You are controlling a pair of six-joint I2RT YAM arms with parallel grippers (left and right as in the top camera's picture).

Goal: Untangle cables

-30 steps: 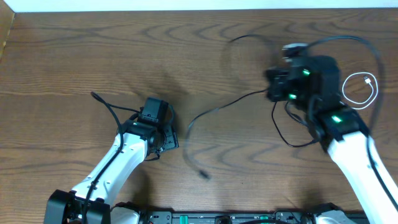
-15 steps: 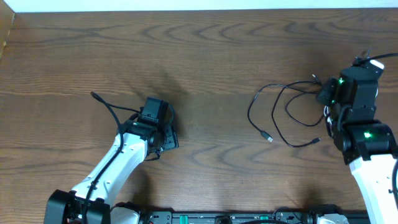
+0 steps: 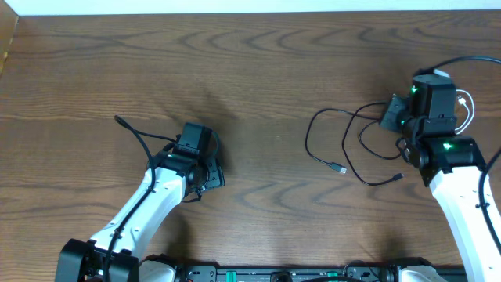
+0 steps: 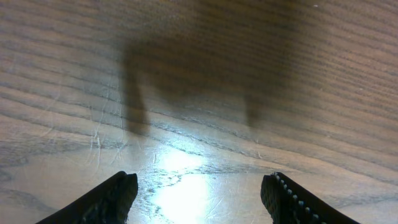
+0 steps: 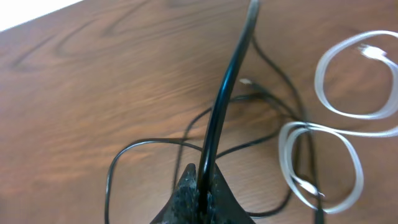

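Note:
Several thin black cables [image 3: 338, 168] lie in loose loops on the right of the wooden table [image 3: 258, 70]. Just beyond them a white cable [image 3: 470, 116] lies coiled, partly hidden by my right arm. My right gripper [image 3: 391, 116] stands over the tangle's right end. In the right wrist view this gripper [image 5: 204, 180] is shut on one black cable [image 5: 227, 87], which rises away from the jaws. More black loops [image 5: 149, 142] and the white coils [image 5: 359, 169] lie below on the wood. My left gripper [image 3: 210, 171] is far off at the left, and in its wrist view it [image 4: 199, 196] is open over bare wood.
A thicker black wire [image 3: 133, 133] runs from my left arm across the table at the left. Another arm wire [image 3: 470, 61] arcs off the right edge. The table's far edge [image 3: 250, 11] meets a white strip at the top.
My right arm has swung a little further to the right, dragging the black cables with it; their loops now lie bunched at the right. The left arm has not moved.

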